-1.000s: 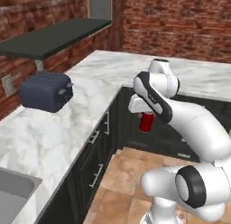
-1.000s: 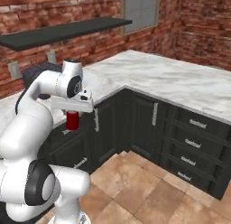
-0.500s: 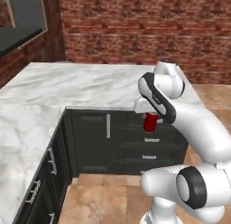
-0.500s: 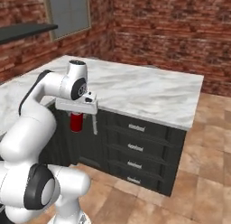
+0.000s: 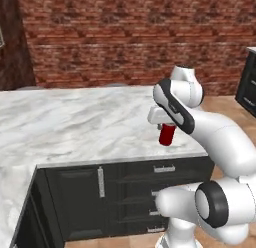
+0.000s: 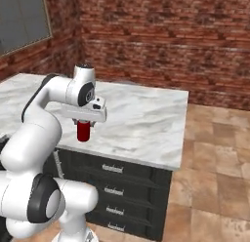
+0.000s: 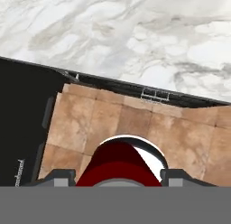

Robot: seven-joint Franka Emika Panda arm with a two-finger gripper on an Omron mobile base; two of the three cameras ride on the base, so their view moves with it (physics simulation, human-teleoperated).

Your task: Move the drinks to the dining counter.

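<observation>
Left base view is showing the gripper (image 5: pixel 167 126) closed on the dark-red can (image 5: pixel 166 135), gripping it by its upper part so that the body is hanging upright below the fingers. The can is being held in the air near the front edge of the marble table (image 5: pixel 70 127), on the robot's side of that edge, over the floor in front of the dark drawers (image 5: pixel 165 184) under the table. The brick wall (image 5: pixel 130 37) is standing beyond the far side of the table.

Right base view is showing the same can (image 6: pixel 84 132) hanging from the gripper (image 6: pixel 85 122), in front of the table (image 6: pixel 141 119) near its front edge. The tiled floor (image 6: pixel 215 177) is lying to the right of the table.

Hand view is looking down past the can (image 7: pixel 118 166), which is sitting between the two finger tips (image 7: pixel 61 177). Below it the floor (image 7: pixel 117 123) is showing beside the dark cabinet fronts (image 7: pixel 22 114), with the table (image 7: pixel 135 33) edge just beyond.
</observation>
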